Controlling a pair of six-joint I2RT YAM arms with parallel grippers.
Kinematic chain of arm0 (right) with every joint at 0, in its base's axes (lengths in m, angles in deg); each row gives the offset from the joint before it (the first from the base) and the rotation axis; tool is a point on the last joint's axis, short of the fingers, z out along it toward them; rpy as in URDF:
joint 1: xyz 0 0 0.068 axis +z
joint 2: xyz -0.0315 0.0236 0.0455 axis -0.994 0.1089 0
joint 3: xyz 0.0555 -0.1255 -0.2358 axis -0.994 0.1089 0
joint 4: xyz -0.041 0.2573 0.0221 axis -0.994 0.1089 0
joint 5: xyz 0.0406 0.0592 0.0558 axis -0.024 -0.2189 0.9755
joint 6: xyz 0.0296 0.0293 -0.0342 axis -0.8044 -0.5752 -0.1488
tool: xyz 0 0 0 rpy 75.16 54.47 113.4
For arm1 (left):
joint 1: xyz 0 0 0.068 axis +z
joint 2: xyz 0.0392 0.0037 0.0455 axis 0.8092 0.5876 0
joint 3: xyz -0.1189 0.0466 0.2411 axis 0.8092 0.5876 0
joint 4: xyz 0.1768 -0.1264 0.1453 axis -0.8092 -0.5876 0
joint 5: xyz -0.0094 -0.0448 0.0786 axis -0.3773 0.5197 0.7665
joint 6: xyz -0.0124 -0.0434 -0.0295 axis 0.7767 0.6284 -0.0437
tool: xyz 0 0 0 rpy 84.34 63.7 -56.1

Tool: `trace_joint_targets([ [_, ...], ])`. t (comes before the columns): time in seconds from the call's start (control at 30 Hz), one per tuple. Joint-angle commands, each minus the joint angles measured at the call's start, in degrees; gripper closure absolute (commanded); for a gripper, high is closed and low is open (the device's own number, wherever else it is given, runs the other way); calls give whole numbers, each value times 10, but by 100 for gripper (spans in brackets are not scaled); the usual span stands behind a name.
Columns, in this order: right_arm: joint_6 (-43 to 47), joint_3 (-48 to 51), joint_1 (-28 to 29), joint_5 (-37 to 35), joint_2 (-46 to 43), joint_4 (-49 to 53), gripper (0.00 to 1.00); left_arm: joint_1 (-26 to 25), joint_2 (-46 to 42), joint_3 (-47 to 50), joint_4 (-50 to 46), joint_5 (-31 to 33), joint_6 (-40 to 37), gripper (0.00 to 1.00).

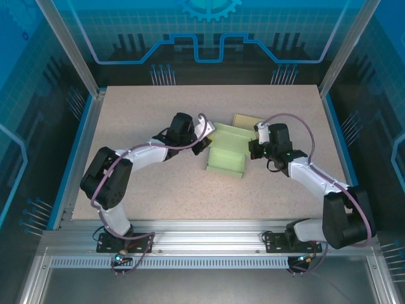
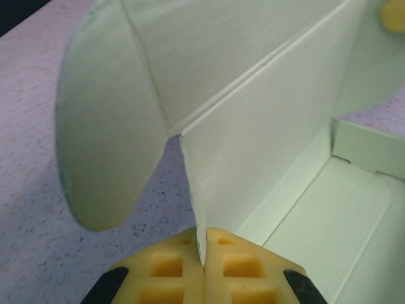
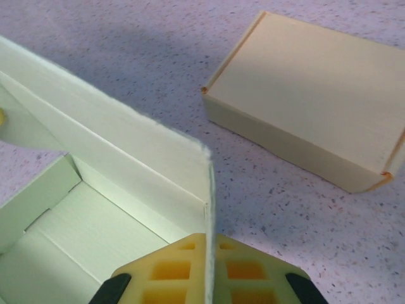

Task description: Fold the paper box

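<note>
The pale green paper box [image 1: 226, 154] lies open in the middle of the table [image 1: 158, 190]. The left gripper [image 2: 204, 263] has its jaws closed tightly on a wall edge at the box's left side. The right gripper [image 3: 209, 253] pinches the right wall edge likewise. A closed cream box [image 3: 304, 114] sits just beyond, far right.

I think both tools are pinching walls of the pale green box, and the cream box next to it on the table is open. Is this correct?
Not fully. The cream box is closed, its lid down flat; the right wrist view shows this. The rest stands: the left tool and the right tool each pinch a wall of the pale green box.
</note>
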Motion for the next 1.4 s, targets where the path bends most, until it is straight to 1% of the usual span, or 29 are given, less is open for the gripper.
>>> trace_joint_targets([
  [0.0,-48,2,44,-55,-19,-31,98,-41,-21,21,42,94,82,100],
  [0.03,-53,2,54,-79,-21,-34,100,-47,-24,24,53,110,104,99],
  [0.13,-57,0,78,-125,-23,-47,100,-61,-31,26,70,147,162,96],
  [0.27,-66,2,99,-157,-19,-87,100,-73,-35,30,82,183,228,94],
  [0.43,-71,-3,122,-188,10,-146,100,-92,-32,43,122,227,253,93],
  [0.57,-75,-33,127,-204,48,-170,100,-97,-11,23,128,259,275,92],
  [0.7,-85,-56,142,-223,84,-191,100,-104,3,17,138,292,327,92],
  [0.83,-116,-57,159,-238,111,-213,100,-116,10,25,144,321,374,92],
  [0.93,-132,-57,172,-245,123,-220,100,-119,11,40,164,328,418,88],
  [1.03,-135,-47,186,-259,127,-232,100,-121,12,49,176,328,447,87],
  [1.23,-140,-33,197,-271,123,-228,100,-130,14,59,178,340,452,87],
  [1.37,-145,-17,202,-279,112,-228,100,-132,12,82,188,343,464,87],
])
